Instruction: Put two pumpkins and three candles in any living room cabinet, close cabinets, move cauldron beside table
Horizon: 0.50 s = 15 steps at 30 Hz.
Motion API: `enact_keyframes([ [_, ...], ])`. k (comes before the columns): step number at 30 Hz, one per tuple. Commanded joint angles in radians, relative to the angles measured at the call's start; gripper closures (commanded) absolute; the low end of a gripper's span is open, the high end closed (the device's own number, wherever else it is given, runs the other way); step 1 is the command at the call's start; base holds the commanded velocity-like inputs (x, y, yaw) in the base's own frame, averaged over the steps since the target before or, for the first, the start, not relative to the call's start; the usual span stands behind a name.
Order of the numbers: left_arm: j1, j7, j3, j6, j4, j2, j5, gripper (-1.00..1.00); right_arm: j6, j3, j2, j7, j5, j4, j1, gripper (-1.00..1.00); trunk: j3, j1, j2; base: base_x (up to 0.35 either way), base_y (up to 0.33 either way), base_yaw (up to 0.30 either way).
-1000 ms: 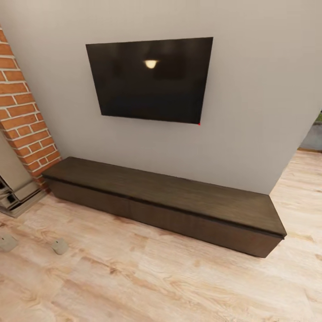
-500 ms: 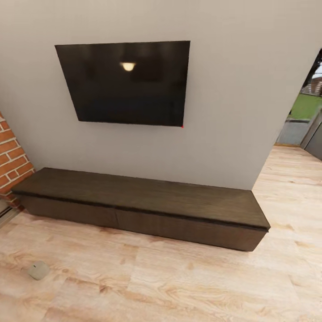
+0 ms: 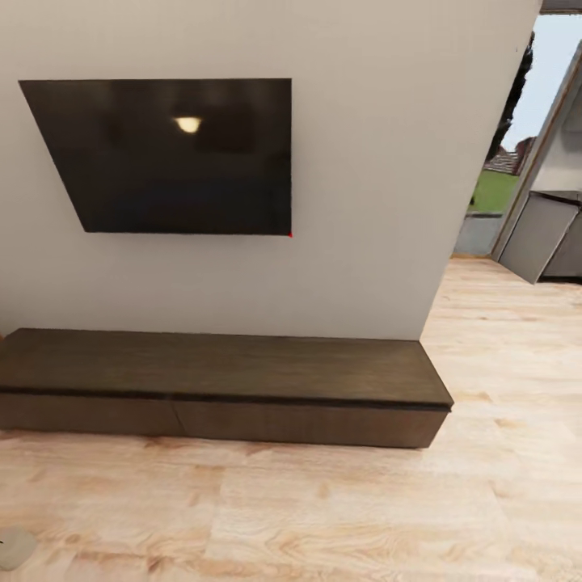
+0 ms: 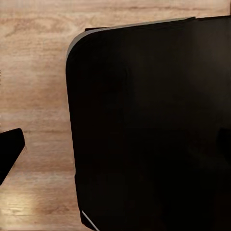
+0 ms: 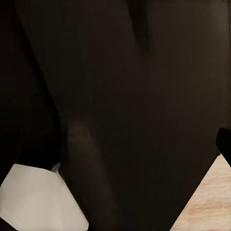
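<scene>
A: Going left to right in the head view, what's there?

B: At the bottom left corner, a pale stubby thing cut by the frame edge; it may be one of the candles point(image 3: 14, 546), but too little shows to be sure. Above it, a black TV point(image 3: 166, 155) on the grey wall point(image 3: 364, 162). Across the lower middle runs the cabinet point(image 3: 218, 368), long, low and dark brown, with its drawer fronts flush, so it reads as closed. At the right, a doorway point(image 3: 517, 162) opens onto grass and a grey kitchen unit.

A: Which step is this, then?

B: I'd judge the robot is travelling or looking about, with nothing yet put away. The next move calls for finding the pumpkins, the candles and the cauldron, then pulling out a drawer (the fronts have no handles, so that could be fiddly).

A: And the grippers?

B: I cannot tell whether either pair of jaws is open or closed. The left wrist view has a large dark rounded body point(image 4: 154, 125) over the wood-plank floor point(image 4: 33, 72) and a dark tip at one edge. The right wrist view is dark surfaces with a pale patch and a sliver of floor.

A: Anything cut off?

B: The cabinet's left end runs out of frame.
</scene>
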Motion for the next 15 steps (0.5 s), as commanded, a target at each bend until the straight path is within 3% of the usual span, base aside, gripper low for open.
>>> enact_keyframes([
  [1,0.0,-0.001,-0.004,-0.003,0.001,0.0,-0.001,-1.0,-0.004,-0.005,0.0,0.006,-0.01,0.0,0.0,-1.0,0.0,0.0,0.0,0.11,0.0,-0.267],
  [6,0.0,0.0,-0.004,-0.006,0.001,0.0,-0.001,-1.0,-0.003,-0.004,0.001,0.006,-0.009,-0.002,0.0,-1.0,0.004,0.0,0.0,0.108,-0.002,-0.182],
  [15,0.0,0.001,-0.004,-0.008,0.001,0.0,-0.001,-1.0,0.0,0.009,0.009,0.006,0.003,-0.013,-0.001,-1.0,0.005,0.0,0.0,0.138,-0.099,-0.028],
])
